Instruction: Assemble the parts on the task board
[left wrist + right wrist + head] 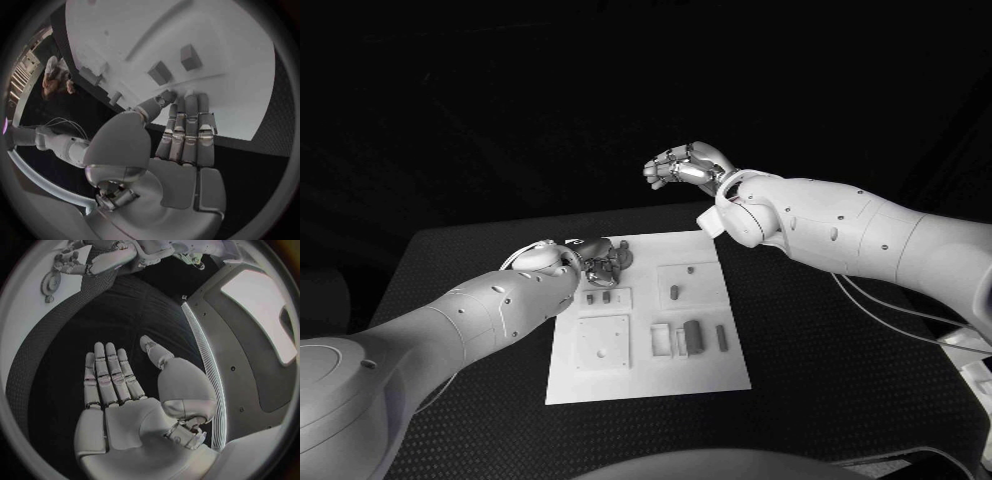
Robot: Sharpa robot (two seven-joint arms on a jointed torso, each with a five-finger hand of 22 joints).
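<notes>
While the board [646, 330] lies mid-table with grey parts [687, 338] on its near half, the left hand [596, 262] hovers flat over its far left corner, fingers partly curled, holding nothing. Right hand [687, 165] hangs raised beyond the far edge, fingers loosely extended, empty.

black table [848, 380], white task board [646, 375] lying flat on it

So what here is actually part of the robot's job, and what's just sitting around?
Part of the job:
- task board
- parts lying on the board
- left hand, over the board's far left corner, holding nothing
- right hand, raised beyond the board, holding nothing

Just there:
- table
- cables by the right arm
</notes>
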